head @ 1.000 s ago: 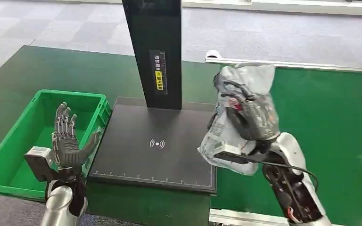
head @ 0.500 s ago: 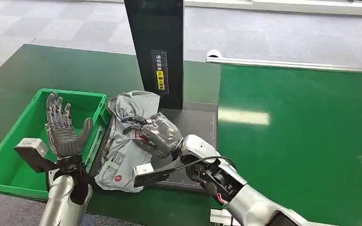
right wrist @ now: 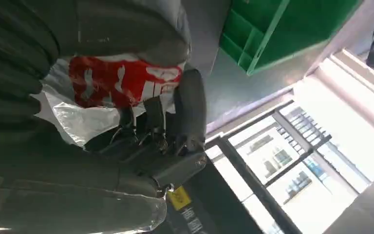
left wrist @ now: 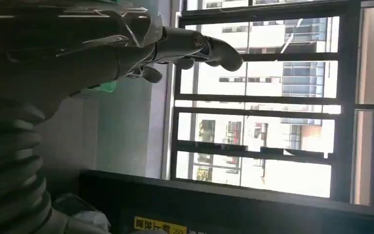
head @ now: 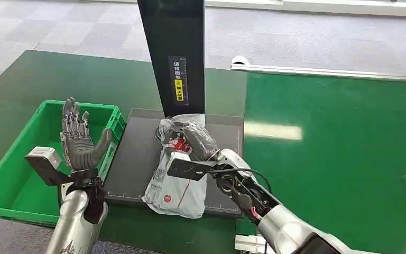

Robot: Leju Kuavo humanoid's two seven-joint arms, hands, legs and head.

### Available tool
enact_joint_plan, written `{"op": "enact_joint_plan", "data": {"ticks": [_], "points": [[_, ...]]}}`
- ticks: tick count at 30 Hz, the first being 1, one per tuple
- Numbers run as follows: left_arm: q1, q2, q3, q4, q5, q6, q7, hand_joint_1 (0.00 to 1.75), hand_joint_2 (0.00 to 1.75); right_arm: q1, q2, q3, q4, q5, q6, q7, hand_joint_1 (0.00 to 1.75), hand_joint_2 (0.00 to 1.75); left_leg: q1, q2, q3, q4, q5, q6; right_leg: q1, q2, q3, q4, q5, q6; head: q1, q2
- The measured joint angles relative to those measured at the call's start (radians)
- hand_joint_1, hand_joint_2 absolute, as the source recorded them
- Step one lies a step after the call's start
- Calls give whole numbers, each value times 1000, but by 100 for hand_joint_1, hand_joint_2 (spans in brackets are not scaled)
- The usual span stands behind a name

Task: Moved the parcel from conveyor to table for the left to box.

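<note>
A grey plastic parcel (head: 178, 181) with a red patch and white labels lies on the black scanner pad (head: 137, 159), its near end hanging over the pad's front edge. My right hand (head: 195, 142) grips the parcel's far end; the right wrist view shows the dark fingers (right wrist: 187, 109) curled around the crumpled grey film and red print (right wrist: 121, 80). My left hand (head: 79, 143) stands upright with fingers spread over the green crate (head: 10, 180), palm facing my head camera, holding nothing. The left wrist view shows its fingertips (left wrist: 214, 48) against windows.
A black post (head: 174, 53) with a yellow label rises from the pad's back edge, just behind the parcel. The green conveyor belt (head: 338, 153) spreads to the right, edged by a silver rail (head: 328, 73). The crate is empty inside.
My right hand carried the parcel from above the conveyor edge leftward across the pad, then back toward its middle and set it down. My left hand stayed raised over the crate.
</note>
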State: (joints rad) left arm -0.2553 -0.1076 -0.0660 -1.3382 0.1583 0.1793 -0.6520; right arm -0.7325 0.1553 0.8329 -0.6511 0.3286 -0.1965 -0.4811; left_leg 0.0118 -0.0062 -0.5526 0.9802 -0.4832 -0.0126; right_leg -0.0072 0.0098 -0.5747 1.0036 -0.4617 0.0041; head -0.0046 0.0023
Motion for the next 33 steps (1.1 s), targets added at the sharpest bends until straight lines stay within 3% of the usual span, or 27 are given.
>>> {"op": "enact_joint_plan", "data": {"ticks": [5,10,13,17,26,30,33], "points": [[0,6,-2,18,11,-5,3,0,175,44,-29,-132,-100,-191,59,4,0,175,0,0,0,0,0,0,0,0,0,0,0,0,0,0],[3,8,-18,39,1,-9,3,0,175,105,-38,-306,-189,-660,437,99,0,175,-1,0,0,0,0,0,-1,0,0,0,0,0,0,0],[5,9,-26,52,22,-56,20,0,175,122,-29,-391,-179,-949,627,216,0,175,0,0,0,0,0,0,0,0,0,0,0,0,0,0],[4,15,-35,73,32,-111,34,0,175,134,-10,-433,-142,-1139,773,313,0,175,0,0,0,0,0,0,0,0,0,0,0,0,0,0],[7,18,-36,89,41,-182,72,0,175,156,1,-437,-106,-1140,842,273,0,175,0,0,0,0,0,0,0,0,0,0,0,0,0,0],[19,24,-39,89,-6,-253,77,0,175,168,-20,-437,-141,-915,677,102,0,175,0,0,0,0,0,0,0,0,0,0,0,0,0,0],[34,27,-40,84,-48,-295,76,0,175,184,-50,-443,-203,-651,426,12,0,175,0,0,0,0,0,0,0,0,0,0,0,0,0,0]]}}
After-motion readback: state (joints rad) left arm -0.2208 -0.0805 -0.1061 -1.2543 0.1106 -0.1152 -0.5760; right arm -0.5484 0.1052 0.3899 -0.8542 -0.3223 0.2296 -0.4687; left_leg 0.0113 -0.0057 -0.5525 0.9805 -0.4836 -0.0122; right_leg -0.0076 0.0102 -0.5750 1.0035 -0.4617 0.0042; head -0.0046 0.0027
